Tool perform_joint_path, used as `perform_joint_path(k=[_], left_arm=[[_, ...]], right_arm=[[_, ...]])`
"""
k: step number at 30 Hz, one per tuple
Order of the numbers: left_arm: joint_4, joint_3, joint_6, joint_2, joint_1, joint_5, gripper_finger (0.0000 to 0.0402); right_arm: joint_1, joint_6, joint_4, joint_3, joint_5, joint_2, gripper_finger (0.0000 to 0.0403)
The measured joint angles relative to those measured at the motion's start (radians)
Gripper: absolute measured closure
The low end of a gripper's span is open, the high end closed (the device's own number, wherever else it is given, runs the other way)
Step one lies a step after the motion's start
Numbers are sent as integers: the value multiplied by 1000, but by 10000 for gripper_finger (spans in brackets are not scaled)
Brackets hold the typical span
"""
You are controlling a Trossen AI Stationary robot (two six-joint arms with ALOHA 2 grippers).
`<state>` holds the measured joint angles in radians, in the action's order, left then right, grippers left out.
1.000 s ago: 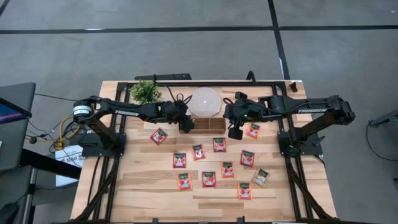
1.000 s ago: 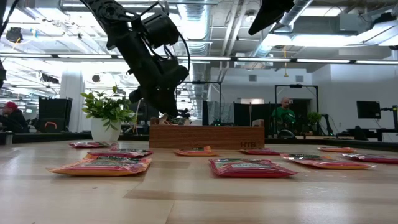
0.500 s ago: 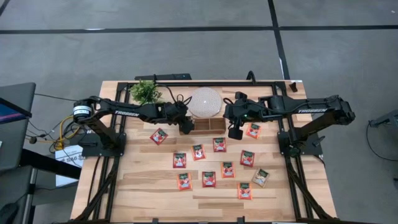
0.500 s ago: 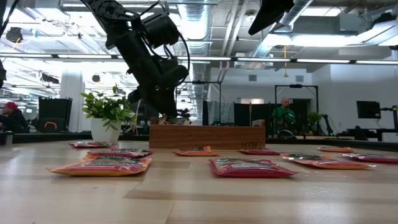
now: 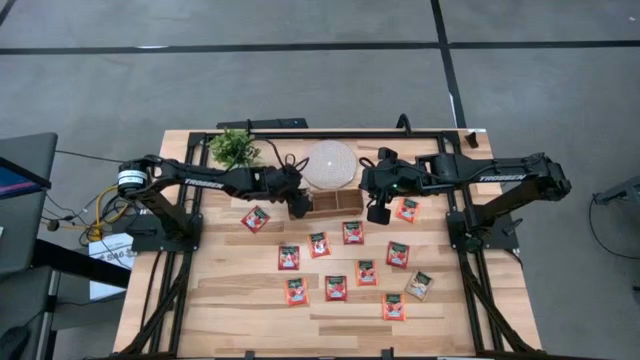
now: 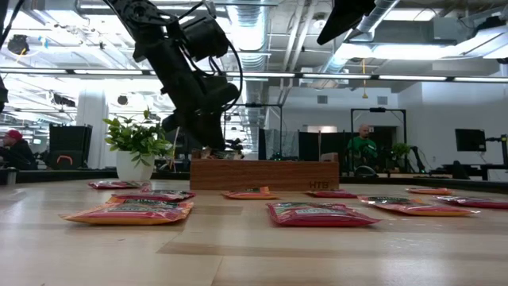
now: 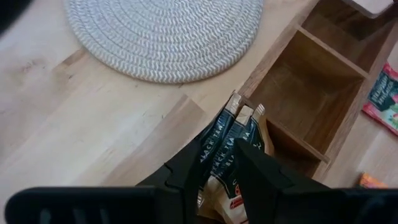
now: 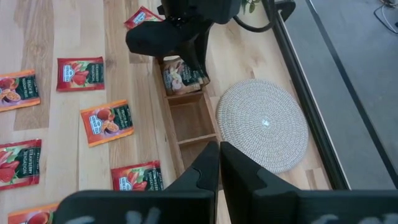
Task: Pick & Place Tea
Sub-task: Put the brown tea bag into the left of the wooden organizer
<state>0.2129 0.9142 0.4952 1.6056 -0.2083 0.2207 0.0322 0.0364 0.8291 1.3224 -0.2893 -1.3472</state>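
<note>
While gripped upright, sachets (image 7: 231,138), over tray (image 7: 311,93)

Left wrist view: beige sachets (image 7: 231,134) partly covered by the left claw (image 7: 217,180) fingers, lower ends hidden; only "BLACK TEA" legible. A red sachet (image 7: 384,93) beyond the claw is cut by the frame edge. Low view: wooden tray (image 6: 263,174) wall conceals its contents.
</note>
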Motion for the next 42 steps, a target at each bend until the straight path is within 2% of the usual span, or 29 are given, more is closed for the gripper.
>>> perform_joint_path(k=[7, 14, 23, 28, 38, 42], left_arm=[[51, 0, -3, -4, 0, -1, 312], [119, 5, -21, -63, 0, 38, 312], [148, 90, -110, -88, -2, 72, 312], [147, 90, -118, -64, -25, 68, 312], [122, 90, -100, 45, -36, -24, 312], [109, 90, -89, 49, -37, -26, 312]], right_arm=[[0, -2, 0, 0, 0, 0, 395], [0, -1, 0, 0, 0, 0, 395], [0, 15, 0, 0, 0, 1, 395], [0, 16, 0, 0, 0, 1, 395], [0, 16, -3, 0, 1, 1, 395], [0, 16, -3, 0, 1, 1, 395]])
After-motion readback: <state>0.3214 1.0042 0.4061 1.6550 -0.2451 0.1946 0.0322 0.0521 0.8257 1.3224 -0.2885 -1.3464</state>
